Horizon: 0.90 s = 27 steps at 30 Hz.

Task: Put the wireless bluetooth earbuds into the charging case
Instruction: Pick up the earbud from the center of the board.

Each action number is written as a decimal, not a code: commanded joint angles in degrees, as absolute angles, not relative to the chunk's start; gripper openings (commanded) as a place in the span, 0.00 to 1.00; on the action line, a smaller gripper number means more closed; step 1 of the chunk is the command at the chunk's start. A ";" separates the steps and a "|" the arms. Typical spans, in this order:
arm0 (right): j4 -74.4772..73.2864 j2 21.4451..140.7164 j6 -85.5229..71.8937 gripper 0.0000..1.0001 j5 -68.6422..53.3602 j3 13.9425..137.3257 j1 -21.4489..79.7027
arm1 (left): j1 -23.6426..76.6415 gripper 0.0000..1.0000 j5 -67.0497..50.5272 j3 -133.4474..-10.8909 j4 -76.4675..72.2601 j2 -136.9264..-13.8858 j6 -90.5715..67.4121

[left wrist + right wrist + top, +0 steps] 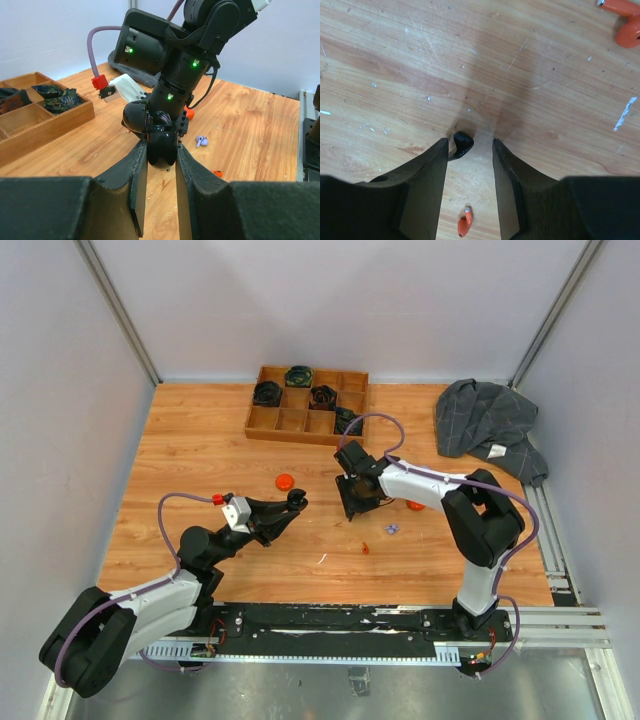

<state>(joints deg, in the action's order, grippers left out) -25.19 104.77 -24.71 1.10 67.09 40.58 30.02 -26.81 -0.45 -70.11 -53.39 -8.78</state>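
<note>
Black earbud [462, 144]: was found lying on the wooden table [545, 90], between the fingers of the right gripper and close against the one on the left of the wrist view; whether it was touched could not be told
Right gripper [469, 150]: was pointed straight down at the table, its jaws parted with nothing clamped between them
Black charging case [162, 145]: was pinched between the fingers of the left gripper [296, 502] and held off the table, near the right gripper; whether its lid was up could not be told
Other earbuds: an orange earbud [464, 227] was seen loose on the table near the right gripper, and a lavender earbud [201, 141] a little farther off; neither was held
Farther out: an orange round piece [285, 481] was lying near the left gripper; a wooden tray [262, 425] with dark items in some compartments was set at the far edge, and a grey cloth [490, 420] was bunched in the far right corner
Step in hand: the pick-up of the black earbud was judged to be under way, with the case held ready; no earbud was seen seated in it
Next move: the right jaws would need to be closed on the earbud, which was off centre in the gap, so a small shift toward it would be wanted first; such a smooth rounded piece could be squeezed out sideways, so a slow, square pinch would be called for before it is carried across to the case
</note>
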 commanded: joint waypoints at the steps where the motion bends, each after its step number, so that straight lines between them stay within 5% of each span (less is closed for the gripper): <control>1: -24.62 106.69 -26.57 0.40 0.49 68.42 41.48 | 29.97 0.00 -26.30 0.18 -70.88 -53.00 -7.82; 27: -30.19 108.27 -22.54 0.20 4.58 72.29 45.21 | 29.98 0.00 -26.39 0.00 -70.84 -53.54 -7.76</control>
<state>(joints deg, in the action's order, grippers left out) -26.70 107.70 -23.68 3.09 71.02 43.90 30.02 -26.76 -0.45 -70.06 -53.43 -8.78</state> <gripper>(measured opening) 0.224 0.285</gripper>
